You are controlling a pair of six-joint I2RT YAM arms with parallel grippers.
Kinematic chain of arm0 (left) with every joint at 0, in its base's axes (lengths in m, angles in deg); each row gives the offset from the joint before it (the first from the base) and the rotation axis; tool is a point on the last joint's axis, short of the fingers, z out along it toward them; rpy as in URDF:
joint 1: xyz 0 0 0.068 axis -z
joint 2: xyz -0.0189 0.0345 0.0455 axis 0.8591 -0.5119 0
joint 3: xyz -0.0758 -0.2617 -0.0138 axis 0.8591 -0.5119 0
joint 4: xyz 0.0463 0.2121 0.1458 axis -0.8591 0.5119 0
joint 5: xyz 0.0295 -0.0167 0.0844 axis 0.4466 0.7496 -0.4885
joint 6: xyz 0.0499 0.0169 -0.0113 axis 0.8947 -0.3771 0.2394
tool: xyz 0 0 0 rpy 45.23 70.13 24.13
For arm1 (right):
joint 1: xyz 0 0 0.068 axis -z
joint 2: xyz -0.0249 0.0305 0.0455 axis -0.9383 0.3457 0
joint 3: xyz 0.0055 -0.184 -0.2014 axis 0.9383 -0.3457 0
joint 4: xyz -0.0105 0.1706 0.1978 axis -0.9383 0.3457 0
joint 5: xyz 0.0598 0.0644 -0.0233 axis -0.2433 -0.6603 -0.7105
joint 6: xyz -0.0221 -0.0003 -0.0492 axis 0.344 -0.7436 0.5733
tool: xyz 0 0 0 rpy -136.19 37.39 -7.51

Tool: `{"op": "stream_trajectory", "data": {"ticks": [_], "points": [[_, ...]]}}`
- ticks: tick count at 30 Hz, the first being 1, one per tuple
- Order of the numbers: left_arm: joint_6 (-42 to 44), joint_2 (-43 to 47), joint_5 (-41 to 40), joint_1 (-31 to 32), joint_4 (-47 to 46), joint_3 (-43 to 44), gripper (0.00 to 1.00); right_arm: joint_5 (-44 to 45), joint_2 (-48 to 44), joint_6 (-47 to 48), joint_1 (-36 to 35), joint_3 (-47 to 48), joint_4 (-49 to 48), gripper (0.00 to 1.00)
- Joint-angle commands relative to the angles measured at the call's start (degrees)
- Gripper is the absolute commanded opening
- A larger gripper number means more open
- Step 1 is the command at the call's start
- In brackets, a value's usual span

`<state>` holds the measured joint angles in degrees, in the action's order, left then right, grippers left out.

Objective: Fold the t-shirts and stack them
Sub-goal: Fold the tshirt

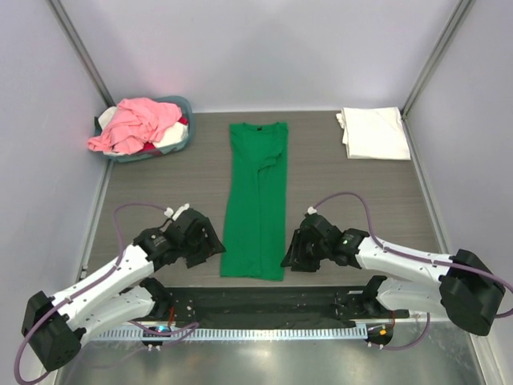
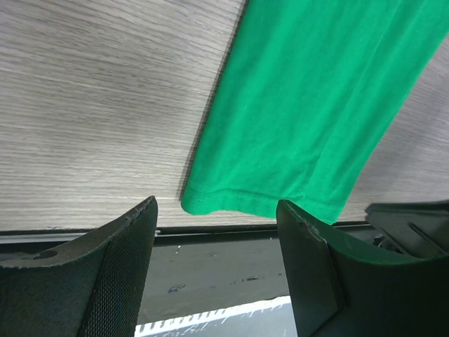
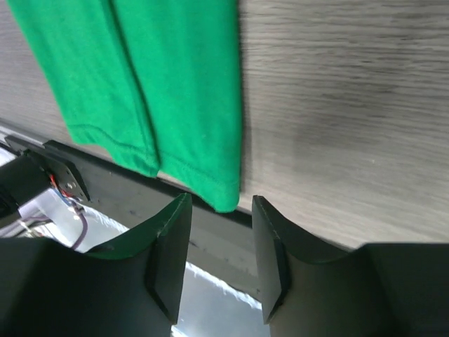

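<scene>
Flanking the green t-shirt — left end effector, right end effector; neither gripping.

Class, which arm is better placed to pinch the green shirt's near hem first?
Probably the right: the shirt has its hem corner centred before the right pincer. The left pincer, open wider, has its corner off-centre.
</scene>
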<state>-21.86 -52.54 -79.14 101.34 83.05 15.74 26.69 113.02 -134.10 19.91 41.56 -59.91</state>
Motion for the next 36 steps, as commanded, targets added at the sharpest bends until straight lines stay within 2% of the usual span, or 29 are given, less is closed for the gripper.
{"op": "stream_trajectory", "data": {"ticks": [1, 9, 13, 22, 30, 36], "points": [[-0.5, -0.12, 2.33, -0.29, -4.54, -1.67, 0.7, -1.09, 1.37, -5.43, -0.93, -3.1, -10.83, 0.45], [-2.25, 0.58, 4.8, -0.12, -7.62, -7.03, 0.66, -2.06, 5.94, -4.56, -2.6, -3.54, -12.68, 0.42], [-3.05, 0.41, 7.43, -0.03, -7.97, -8.97, 0.67, -2.67, 6.56, -4.38, -3.13, -3.81, -12.5, 0.36], [-4.98, -0.65, 9.54, 1.64, -11.75, -12.57, 0.63, -2.67, 6.22, -5.0, -4.1, -6.7, -12.24, 0.34], [-6.56, -1.52, 9.98, 2.69, -15.35, -14.68, 0.54, -1.97, 5.86, -5.44, -4.19, -8.38, -12.77, 0.34], [-6.56, -3.37, 9.1, 2.87, -17.72, -15.21, 0.42, -1.36, 6.48, -5.17, -4.19, -8.64, -13.73, 0.25]]}}
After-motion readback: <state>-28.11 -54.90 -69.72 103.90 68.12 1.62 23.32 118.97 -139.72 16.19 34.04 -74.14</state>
